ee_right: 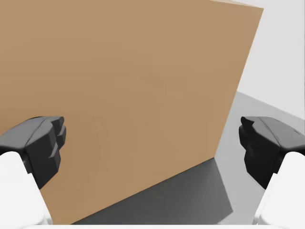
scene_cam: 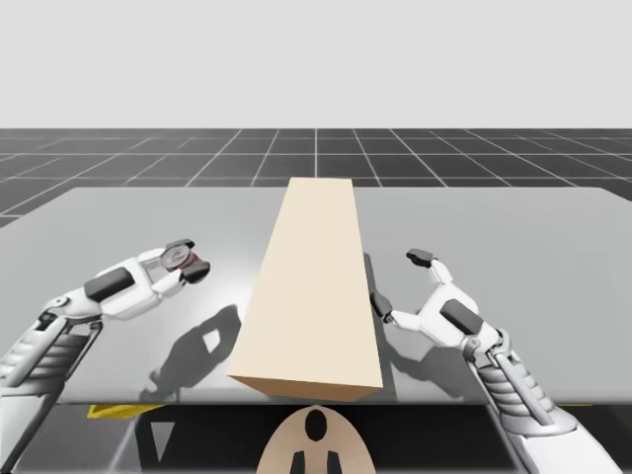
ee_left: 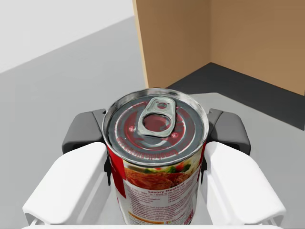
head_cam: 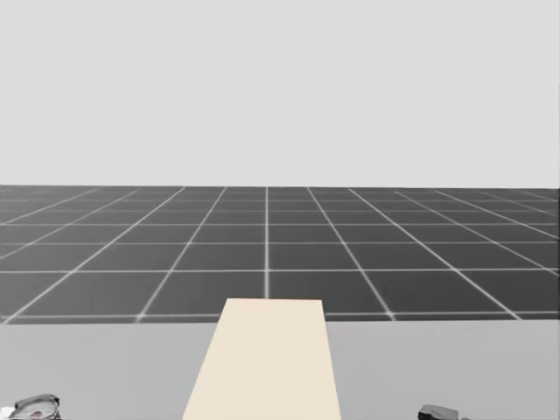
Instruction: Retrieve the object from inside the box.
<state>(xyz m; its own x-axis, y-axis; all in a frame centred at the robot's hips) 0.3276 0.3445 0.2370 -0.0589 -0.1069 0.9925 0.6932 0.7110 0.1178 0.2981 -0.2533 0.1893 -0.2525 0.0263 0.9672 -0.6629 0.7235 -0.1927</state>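
box (scene_cam: 314, 286): lying on table (scene_cam: 543, 237)
can (ee_left: 155, 148): held up left of box, apart
right gripper (scene_cam: 400, 283): hovering just right of box

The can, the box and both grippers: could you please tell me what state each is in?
Can: sealed, pull tab flat, gripped.
Box: top closed, standing on the table.
Left gripper: shut on the can.
Right gripper: open, facing the box's side.

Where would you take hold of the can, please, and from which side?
Grip its straight round wall just below the lid rim, closing in from two opposite sides: the can is a plain cylinder, and my left pincer holds it that way.
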